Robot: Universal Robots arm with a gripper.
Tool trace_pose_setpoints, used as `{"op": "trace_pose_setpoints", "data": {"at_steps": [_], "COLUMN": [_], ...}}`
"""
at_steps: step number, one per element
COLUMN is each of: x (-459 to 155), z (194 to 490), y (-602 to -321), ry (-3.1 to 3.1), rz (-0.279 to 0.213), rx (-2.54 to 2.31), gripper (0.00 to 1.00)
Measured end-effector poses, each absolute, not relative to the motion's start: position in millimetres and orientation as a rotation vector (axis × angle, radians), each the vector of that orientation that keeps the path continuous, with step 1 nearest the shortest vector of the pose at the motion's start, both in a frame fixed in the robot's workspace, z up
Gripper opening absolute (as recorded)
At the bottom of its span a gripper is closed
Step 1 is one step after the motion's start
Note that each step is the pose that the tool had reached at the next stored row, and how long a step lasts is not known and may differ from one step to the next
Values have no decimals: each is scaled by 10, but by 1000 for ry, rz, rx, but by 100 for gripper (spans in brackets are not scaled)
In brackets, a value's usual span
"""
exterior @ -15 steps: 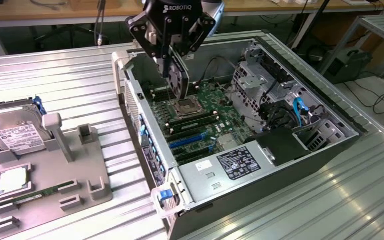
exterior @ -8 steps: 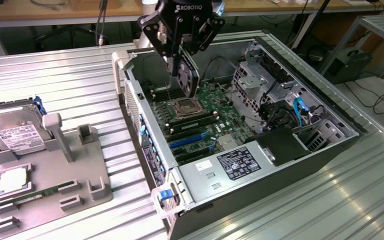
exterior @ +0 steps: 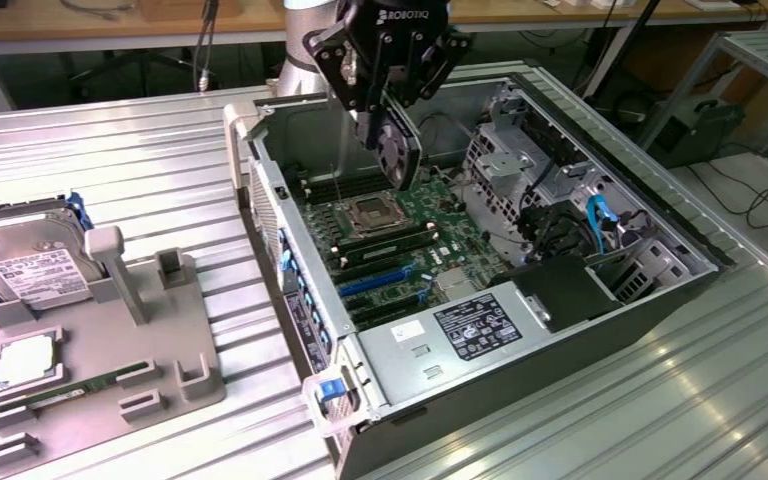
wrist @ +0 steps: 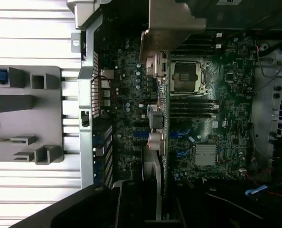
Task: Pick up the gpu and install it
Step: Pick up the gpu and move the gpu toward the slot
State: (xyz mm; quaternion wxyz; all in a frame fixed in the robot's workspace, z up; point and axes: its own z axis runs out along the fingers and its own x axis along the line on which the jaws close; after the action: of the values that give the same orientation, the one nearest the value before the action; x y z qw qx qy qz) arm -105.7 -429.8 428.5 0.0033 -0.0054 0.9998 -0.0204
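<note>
The gpu [exterior: 395, 152], a thin black card with a round fan on one face, hangs upright in the air over the open computer case [exterior: 651, 215]. My gripper [exterior: 384, 112] is shut on its upper edge. The card is above the motherboard [exterior: 418, 235], near the CPU socket [exterior: 368, 212], and touches nothing below. In the wrist view the gpu [wrist: 156, 137] appears edge-on with its pale metal end bracket [wrist: 172, 21], held between my gripper's dark fingers [wrist: 131, 204]. The blue expansion slots [wrist: 179, 134] lie just beside the card's line.
A grey fixture plate [exterior: 104, 350] at the exterior view's left carries a silver hard drive [exterior: 24, 265], a CPU chip [exterior: 24, 362] and a green memory stick [exterior: 71, 393]. The power supply [exterior: 478, 330] fills the case's near corner. Drive cages and cables [exterior: 584, 225] crowd its right side.
</note>
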Motion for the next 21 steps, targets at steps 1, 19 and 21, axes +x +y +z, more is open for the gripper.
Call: {"op": "trace_pose_setpoints", "data": {"at_steps": [1,19,21], "x": [-1034,-545,-499], "z": [4284,4265,4262], "y": [-4297,-4273,-4269], "ry": [3134,3135,3135], "rz": [-64,-66,-66], "rx": [-17,0,0], "gripper": [28,28,28]}}
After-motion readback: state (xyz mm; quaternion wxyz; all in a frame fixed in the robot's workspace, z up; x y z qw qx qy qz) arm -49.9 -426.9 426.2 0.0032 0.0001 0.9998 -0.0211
